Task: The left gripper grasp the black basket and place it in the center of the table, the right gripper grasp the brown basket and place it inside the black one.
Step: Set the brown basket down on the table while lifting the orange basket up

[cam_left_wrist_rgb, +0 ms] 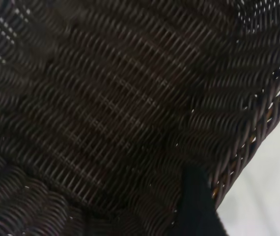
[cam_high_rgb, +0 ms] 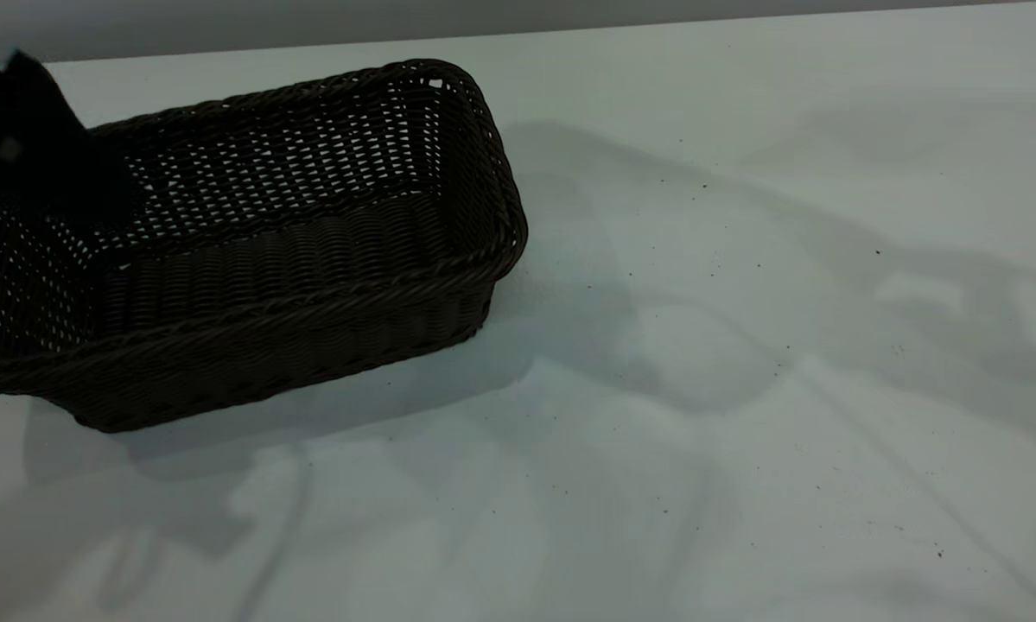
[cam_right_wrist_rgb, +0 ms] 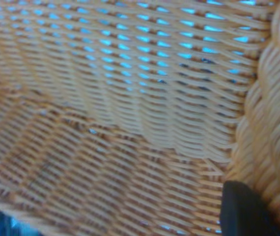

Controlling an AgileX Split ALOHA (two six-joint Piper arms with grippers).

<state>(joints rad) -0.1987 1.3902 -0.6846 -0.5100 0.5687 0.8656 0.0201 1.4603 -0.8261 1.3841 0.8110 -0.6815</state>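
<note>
The black basket (cam_high_rgb: 250,250) fills the left of the exterior view, tilted, its shadow meeting its base on the white table (cam_high_rgb: 742,389). My left gripper (cam_high_rgb: 25,130) is a dark shape over the basket's far left end. In the left wrist view one black finger (cam_left_wrist_rgb: 195,201) lies inside the black basket (cam_left_wrist_rgb: 105,113), pressed against its side wall; the other finger is hidden behind the wall. In the right wrist view the brown basket (cam_right_wrist_rgb: 110,128) fills the picture. One black finger (cam_right_wrist_rgb: 244,209) of my right gripper (cam_right_wrist_rgb: 263,196) presses inside its braided rim.
The table's middle and right carry only soft shadows and a few dark specks (cam_high_rgb: 878,251). The table's far edge (cam_high_rgb: 569,30) runs along the top. Neither the right arm nor the brown basket shows in the exterior view.
</note>
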